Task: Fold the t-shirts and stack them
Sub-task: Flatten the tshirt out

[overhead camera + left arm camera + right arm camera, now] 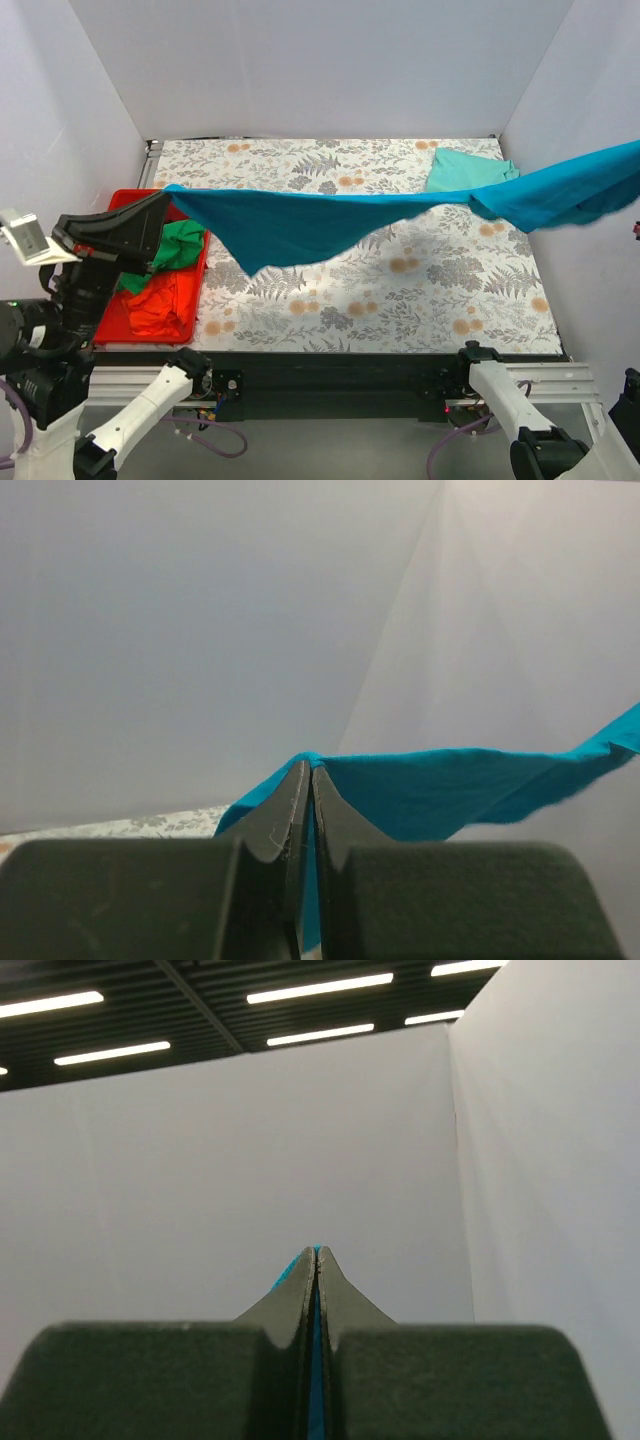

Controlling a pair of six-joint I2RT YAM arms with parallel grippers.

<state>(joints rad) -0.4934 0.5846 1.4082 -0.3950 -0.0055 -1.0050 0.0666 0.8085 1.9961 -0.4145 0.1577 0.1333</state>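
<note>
Because the left gripper (308, 767) and right gripper (317, 1251) each clamp one end of the blue t-shirt (300, 225), it hangs stretched left-to-right above the table (440, 300), sagging nearer the left arm.

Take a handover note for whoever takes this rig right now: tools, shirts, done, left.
Left tool: shut on one end of the deep blue cloth t-shirt.
Right tool: shut on its other end; the shirt hangs stretched in the air over the floral-patterned table.
Pale mint green t-shirt: looks folded, far right corner.
Bright green t-shirt and orange-red t-shirt: crumpled in the red plastic tray, left side.
Done: apparently the mint one only. Left: fold blue, then the tray pair, stack all.
</note>
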